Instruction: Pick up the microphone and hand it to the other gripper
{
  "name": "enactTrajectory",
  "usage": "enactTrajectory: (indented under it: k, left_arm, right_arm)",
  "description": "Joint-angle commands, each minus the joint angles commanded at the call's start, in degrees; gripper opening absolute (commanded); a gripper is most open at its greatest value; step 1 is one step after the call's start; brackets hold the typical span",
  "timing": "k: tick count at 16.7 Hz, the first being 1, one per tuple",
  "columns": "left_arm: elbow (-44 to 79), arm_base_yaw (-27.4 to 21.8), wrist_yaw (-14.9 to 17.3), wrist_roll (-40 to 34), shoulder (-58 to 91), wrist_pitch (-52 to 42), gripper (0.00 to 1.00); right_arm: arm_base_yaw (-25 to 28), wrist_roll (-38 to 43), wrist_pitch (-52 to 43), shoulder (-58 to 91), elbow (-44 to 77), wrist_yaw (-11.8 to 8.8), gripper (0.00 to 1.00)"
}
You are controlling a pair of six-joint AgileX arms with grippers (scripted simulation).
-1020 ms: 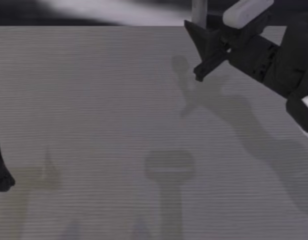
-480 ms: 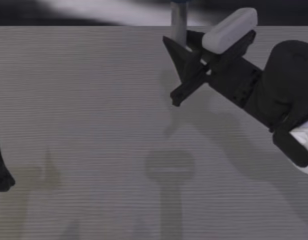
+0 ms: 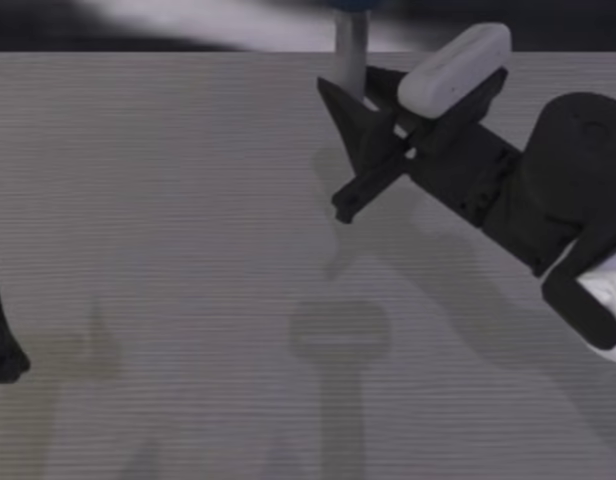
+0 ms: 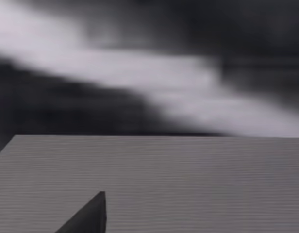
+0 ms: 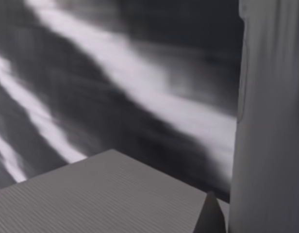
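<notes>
The microphone hangs near the table's far edge in the top view. Its silver-grey handle points down and its dark-blue head is cut off by the frame's top. My right gripper is shut on the handle and held above the table, right of centre. In the right wrist view the handle fills one side as a wide grey cylinder, with one black fingertip against it. My left gripper is parked at the table's left edge. One of its fingers shows in the left wrist view with nothing held.
The grey table ends at its far edge, with a dark blurred background beyond. Shadows of both arms lie on the surface.
My right gripper has moved to the left with the microphone in it, and the arm now reaches further over the table. The left arm has not moved.
</notes>
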State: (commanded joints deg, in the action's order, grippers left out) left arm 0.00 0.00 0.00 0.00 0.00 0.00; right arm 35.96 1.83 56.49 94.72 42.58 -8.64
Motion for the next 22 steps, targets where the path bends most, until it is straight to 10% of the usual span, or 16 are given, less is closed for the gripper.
enactTrajectory:
  k: [9, 22]
  left_arm:
    - [2.68, -1.17, 3.20, 0.40, 3.81, 1.63, 1.00]
    - [35.37, -13.47, 37.54, 1.66, 59.60, 22.93, 1.00]
  right_arm:
    - [0.12, -0.06, 0.07, -0.15, -0.11, 0.12, 0.00]
    - [0.12, -0.06, 0.07, -0.15, -0.11, 0.12, 0.00]
